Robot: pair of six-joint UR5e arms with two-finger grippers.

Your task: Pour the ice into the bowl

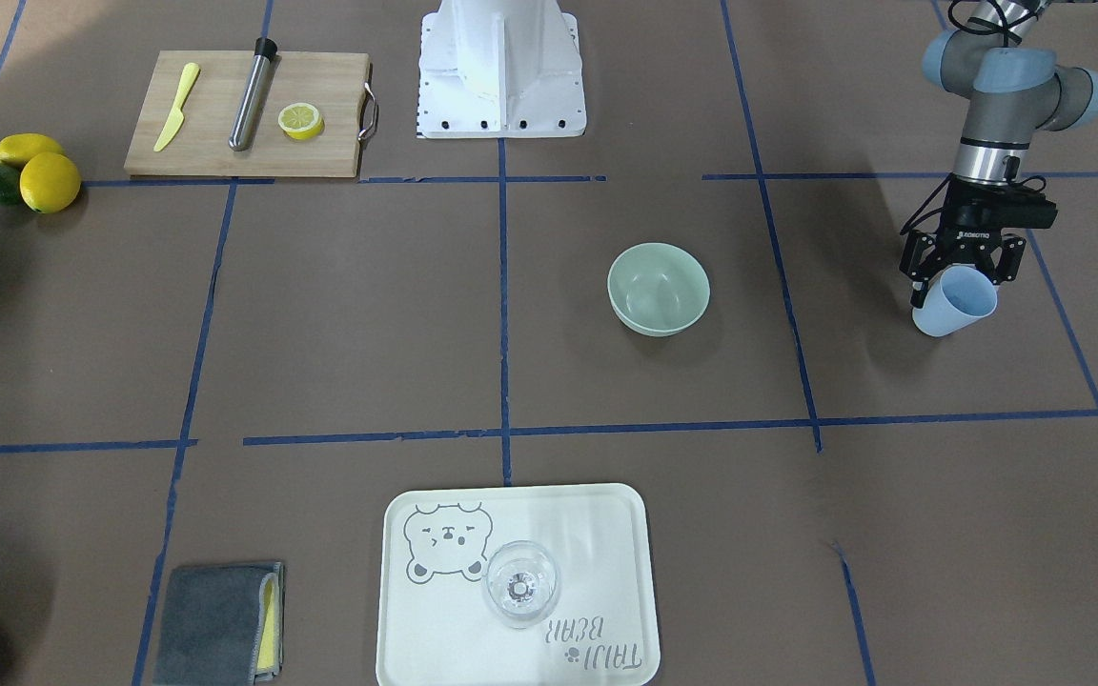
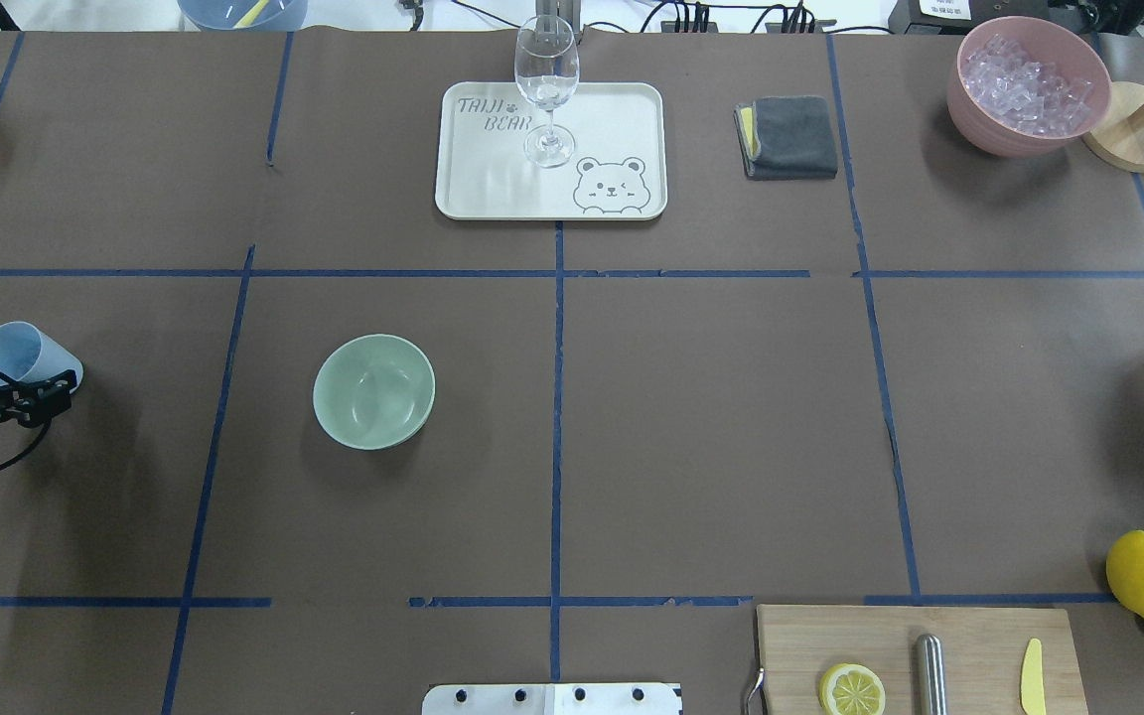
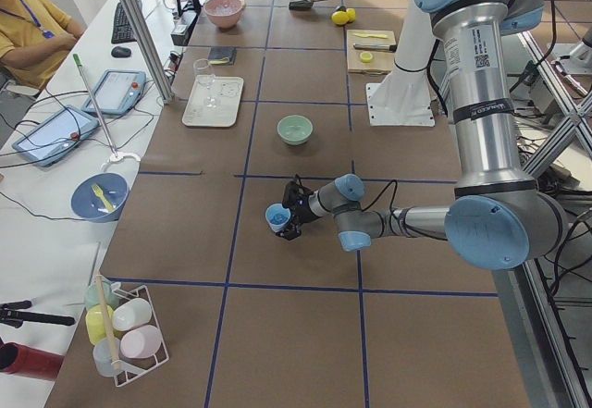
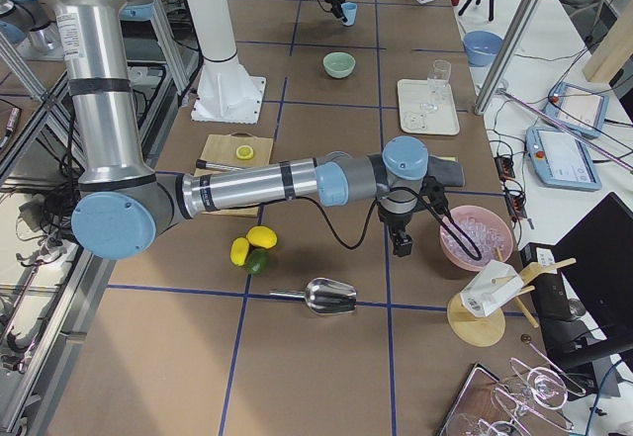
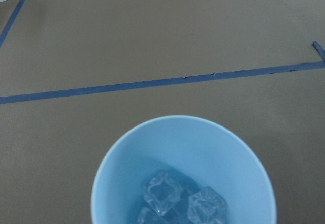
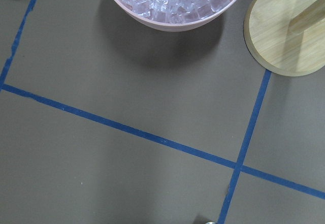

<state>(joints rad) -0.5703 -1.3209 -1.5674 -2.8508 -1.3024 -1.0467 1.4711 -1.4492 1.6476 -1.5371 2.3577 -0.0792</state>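
The pale mint-green bowl (image 1: 659,288) (image 2: 373,390) (image 3: 294,129) (image 4: 339,63) stands upright on the brown table, and no ice shows in it. My left gripper (image 1: 959,265) (image 2: 6,389) is shut on a light blue cup (image 1: 955,301) (image 2: 21,353) (image 3: 277,216) and holds it tilted above the table. The cup is well to the bowl's side, toward the table's left end. Clear ice cubes (image 5: 177,201) lie at the bottom of the cup (image 5: 183,148). My right gripper (image 4: 402,243) hangs near the pink container; I cannot tell whether it is open or shut.
A pink container (image 2: 1027,84) (image 6: 175,0) full of ice stands at the far right beside a wooden stand (image 2: 1133,139). A tray (image 2: 493,189) holds a clear glass (image 2: 545,89). A grey cloth (image 2: 788,137), a cutting board (image 1: 249,114), lemons (image 1: 42,171) and a metal scoop (image 4: 331,298) lie about.
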